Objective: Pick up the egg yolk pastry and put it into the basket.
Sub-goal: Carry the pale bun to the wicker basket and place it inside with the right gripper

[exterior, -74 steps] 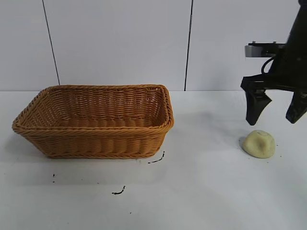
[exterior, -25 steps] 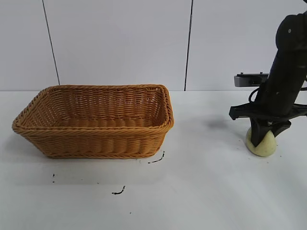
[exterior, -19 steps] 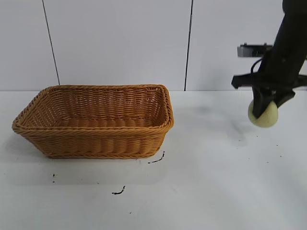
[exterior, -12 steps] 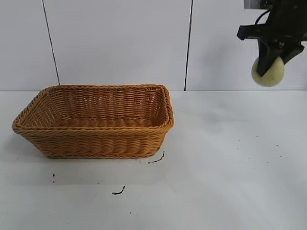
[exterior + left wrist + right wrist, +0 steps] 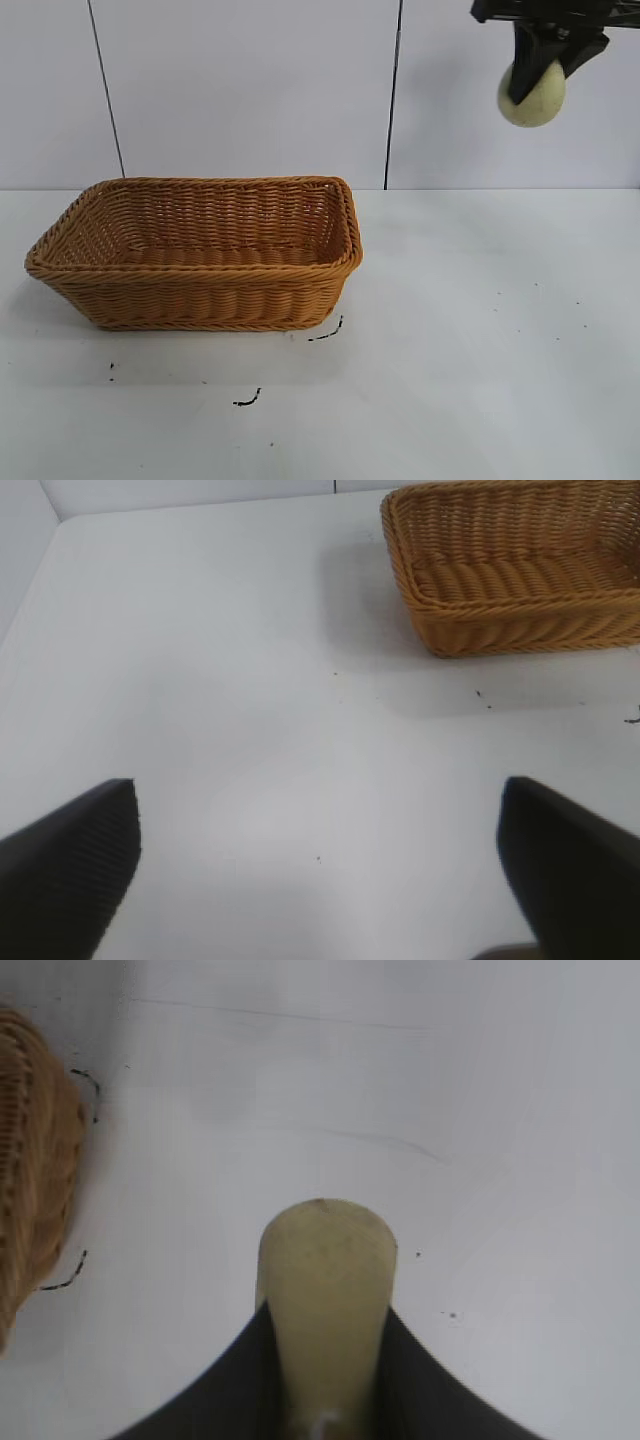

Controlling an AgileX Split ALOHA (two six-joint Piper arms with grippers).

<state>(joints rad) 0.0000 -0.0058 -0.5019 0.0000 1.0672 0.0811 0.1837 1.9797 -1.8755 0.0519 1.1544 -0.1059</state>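
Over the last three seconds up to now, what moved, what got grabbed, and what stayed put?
The right tool came down on the egg yolk pastry, closed on it, and lifted it from the table to high above it, drifting slightly toward the basket. The basket has not moved and holds nothing. The left tool is open over bare table.

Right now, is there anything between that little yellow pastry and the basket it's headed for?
Nothing visible. The right gripper holds the egg yolk pastry high above the table, off to the basket's right. The basket is open-topped and looks empty.
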